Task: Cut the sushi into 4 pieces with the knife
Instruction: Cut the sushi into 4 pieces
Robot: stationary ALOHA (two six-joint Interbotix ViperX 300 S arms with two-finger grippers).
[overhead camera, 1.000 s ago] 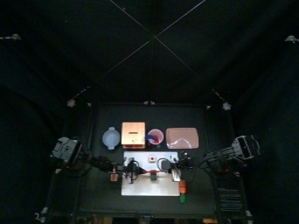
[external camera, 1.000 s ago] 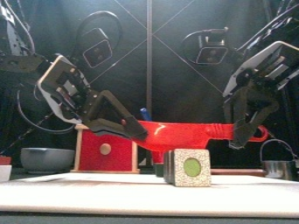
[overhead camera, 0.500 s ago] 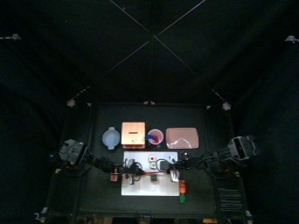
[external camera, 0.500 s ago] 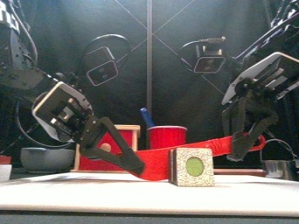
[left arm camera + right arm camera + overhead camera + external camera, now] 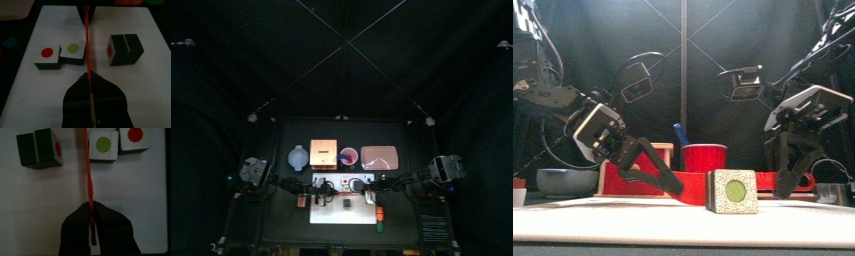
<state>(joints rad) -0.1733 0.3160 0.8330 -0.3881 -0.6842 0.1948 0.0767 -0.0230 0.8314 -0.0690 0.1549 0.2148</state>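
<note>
Holding the red knife (image 5: pixel 87 45) at either end, jaws of left gripper (image 5: pixel 89 76) and right gripper (image 5: pixel 91 205) clenched on it, blade across the white cutting board (image 5: pixel 143 95), between two single sushi pieces (image 5: pixel 73 52) and a joined pair (image 5: pixel 125 49).

The thin plastic toy knife (image 5: pixel 87 45) is red, the flat cutting board (image 5: pixel 150 75) white. The dark green sushi blocks (image 5: pixel 127 49) bear white faces with red or green centres.
</note>
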